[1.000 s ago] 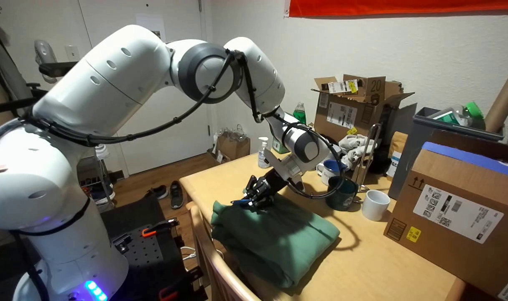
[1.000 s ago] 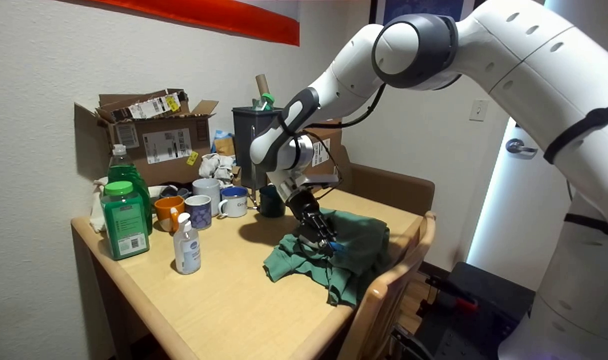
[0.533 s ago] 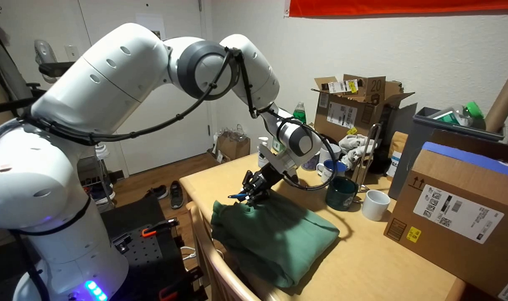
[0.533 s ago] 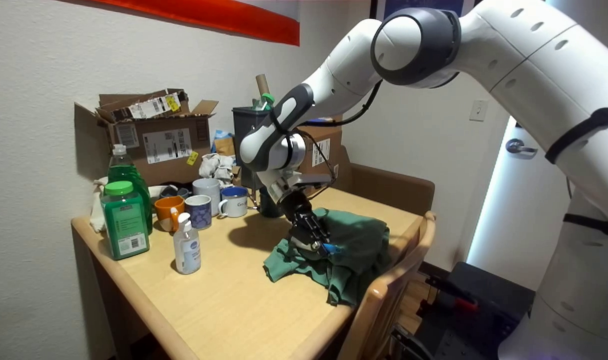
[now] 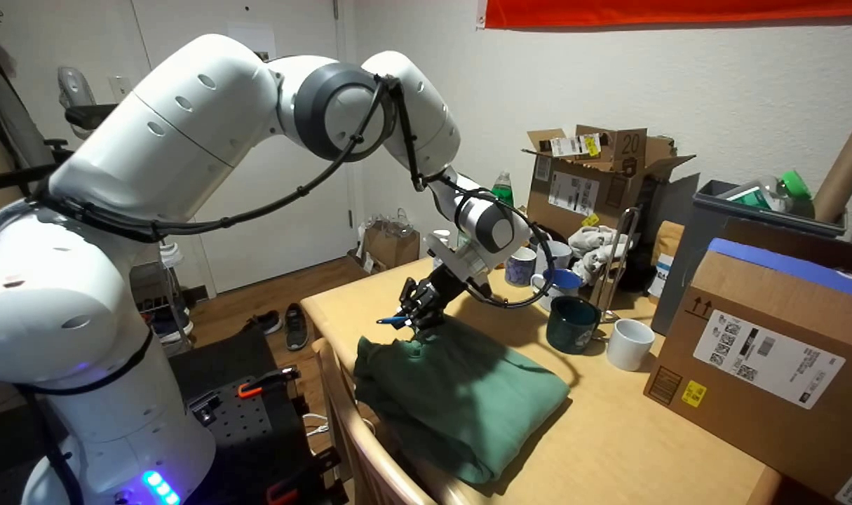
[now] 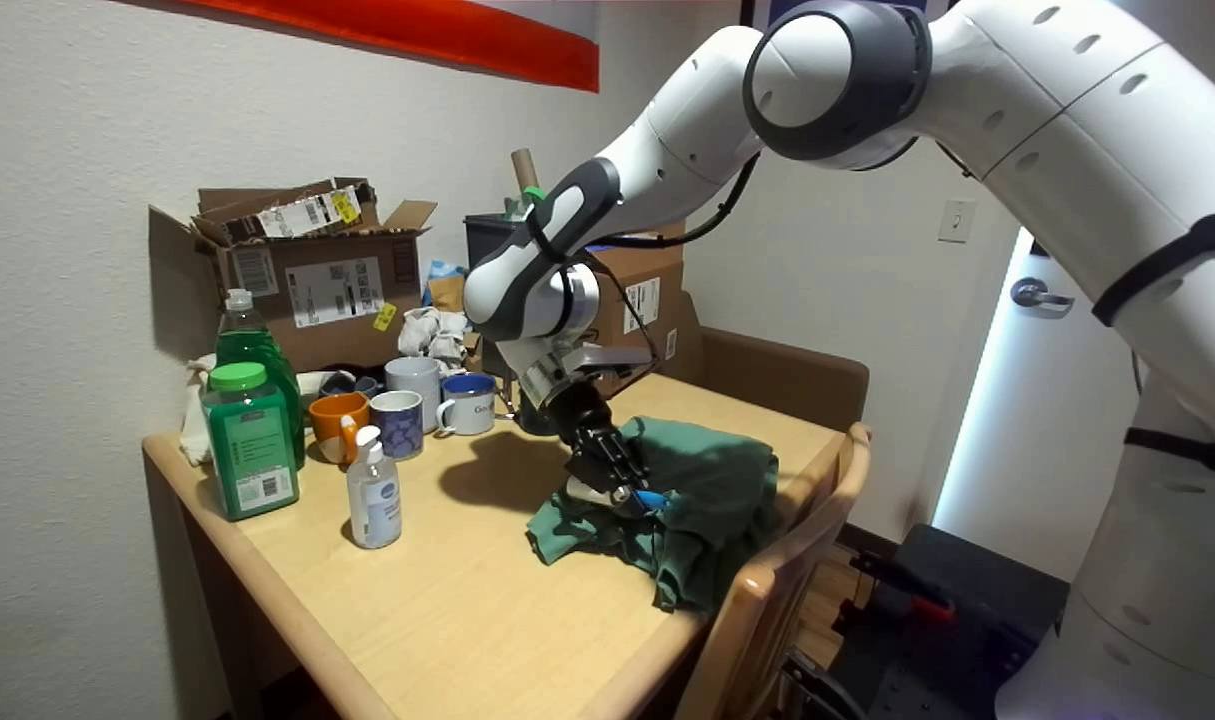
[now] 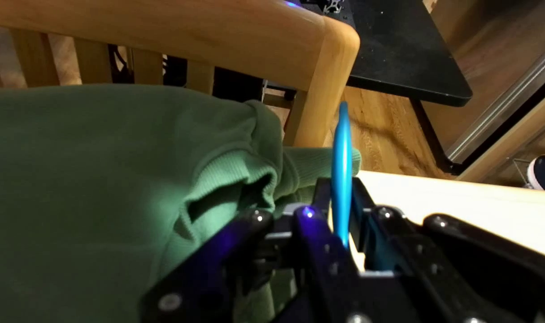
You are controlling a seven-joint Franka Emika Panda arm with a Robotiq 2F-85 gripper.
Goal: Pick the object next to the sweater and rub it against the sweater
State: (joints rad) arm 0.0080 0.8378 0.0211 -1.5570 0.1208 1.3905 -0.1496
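The green sweater [image 5: 468,400] lies folded and rumpled on the table, one side by the chair. My gripper [image 5: 410,324] is over its far edge in an exterior view. Its fingers are shut on the object: a slim blue part [image 7: 342,166] stands up between the fingertips in the wrist view. In an exterior view, a pale part [image 6: 589,493] shows on one side of the gripper and the blue part [image 6: 654,500] on the other. The fingers hide the middle of the object. Whether it touches the sweater, I cannot tell.
A hand sanitizer bottle [image 6: 375,495] and a green-capped jar [image 6: 250,440] stand on the table. Several mugs, among them a dark green mug [image 5: 571,324] and a white mug [image 5: 630,344], line the back. A cardboard box [image 5: 762,365] and a wooden chair [image 7: 254,40] flank the table.
My gripper, with the object in it, has shifted left in both exterior views and sits higher in one of them. The sweater has stayed in place.
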